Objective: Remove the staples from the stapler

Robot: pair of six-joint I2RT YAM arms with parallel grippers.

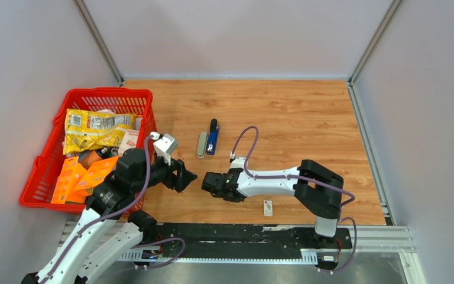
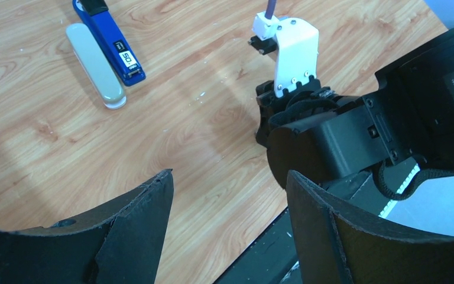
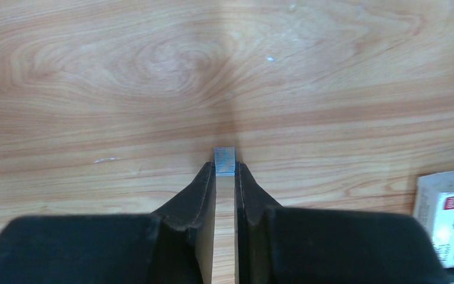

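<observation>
My right gripper (image 3: 225, 170) is shut on a tiny grey strip of staples (image 3: 224, 157) that sticks out at its fingertips, low over the wooden table. In the top view the right gripper (image 1: 206, 181) is at the table's front middle. My left gripper (image 1: 188, 176) faces it from the left, with its jaws open and empty (image 2: 229, 180). A blue stapler (image 1: 213, 137) lies closed beside a beige stapler (image 1: 201, 144) further back. Both show in the left wrist view, blue (image 2: 113, 44) and beige (image 2: 94, 66).
A red basket (image 1: 43, 157) with snack packs stands at the left. A small white printed packet (image 1: 268, 207) lies near the front edge, right of my right gripper, and shows in the right wrist view (image 3: 446, 207). Grey walls enclose the table.
</observation>
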